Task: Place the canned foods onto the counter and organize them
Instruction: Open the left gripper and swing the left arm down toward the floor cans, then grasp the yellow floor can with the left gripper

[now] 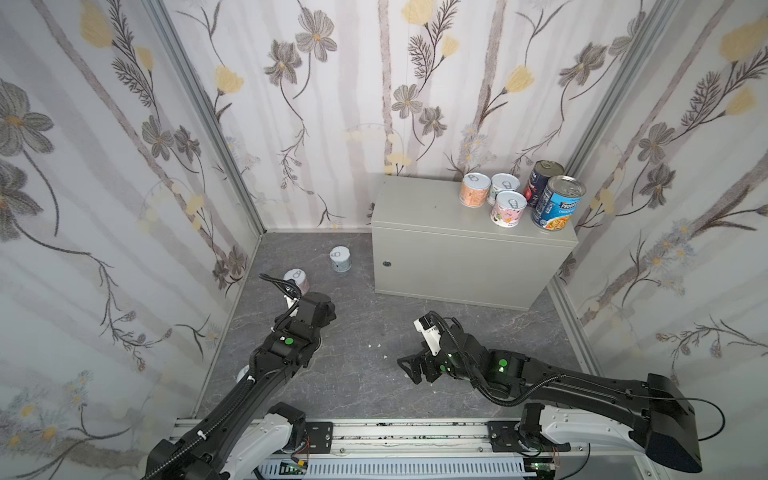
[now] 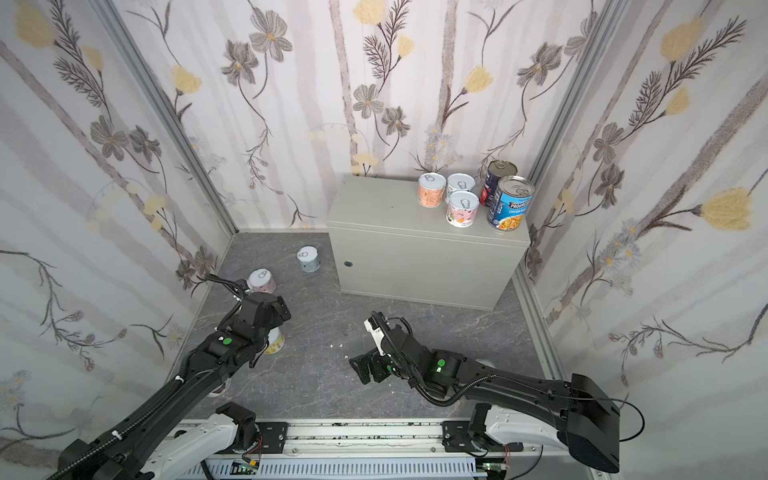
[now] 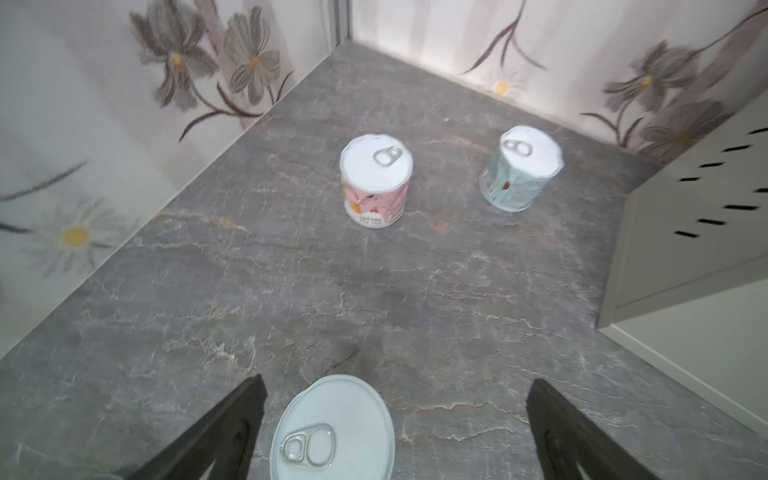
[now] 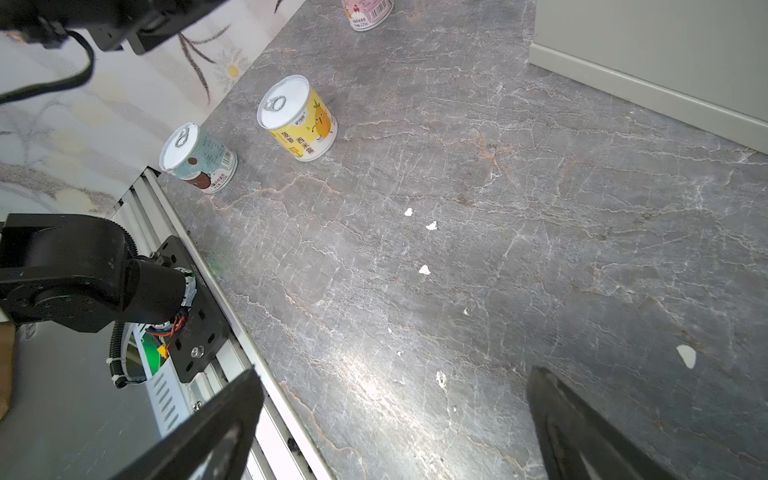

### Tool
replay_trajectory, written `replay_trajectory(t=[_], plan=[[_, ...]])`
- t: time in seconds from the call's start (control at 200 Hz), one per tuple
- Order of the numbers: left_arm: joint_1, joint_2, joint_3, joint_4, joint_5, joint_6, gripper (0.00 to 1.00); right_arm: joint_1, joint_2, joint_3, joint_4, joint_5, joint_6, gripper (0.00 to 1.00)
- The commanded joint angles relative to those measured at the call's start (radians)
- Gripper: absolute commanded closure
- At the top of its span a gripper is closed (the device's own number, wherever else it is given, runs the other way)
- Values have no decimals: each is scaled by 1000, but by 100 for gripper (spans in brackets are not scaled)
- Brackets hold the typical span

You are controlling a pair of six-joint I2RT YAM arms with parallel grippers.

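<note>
One can (image 3: 332, 428), seemingly untouched, sits below left hand's (image 3: 397, 380) spread jaws.

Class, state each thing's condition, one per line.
Yellow can, upright, floor.
Left hand, open above that can.
Right hand, open, empty.
Pink floor can, upright.
Teal floor can, upright.
Rail-side teal can, upright.
Counter, shut, five upright cans on top.

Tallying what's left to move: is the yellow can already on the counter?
No, in the right wrist view the yellow can stands upright on the dark marbled floor, away from the counter.
</note>
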Motion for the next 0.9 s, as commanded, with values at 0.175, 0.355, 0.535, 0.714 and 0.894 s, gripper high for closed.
replay_trajectory(t=[0.175, 0.355, 0.535, 0.714, 0.894], plan=[[47, 116, -53, 5, -101, -184, 0, -1, 11, -38, 69, 6, 8, 0], [65, 164, -73, 14, -100, -231, 0, -2, 24, -60, 93, 4, 13, 0], [68, 217, -79, 35, -85, -247, 0, -2, 36, -70, 107, 5, 13, 0], [71, 248, -96, 73, -57, -271, 0, -5, 41, -86, 119, 6, 12, 0], [78, 295, -93, 112, -30, -279, 0, -10, 49, -97, 128, 3, 11, 0]])
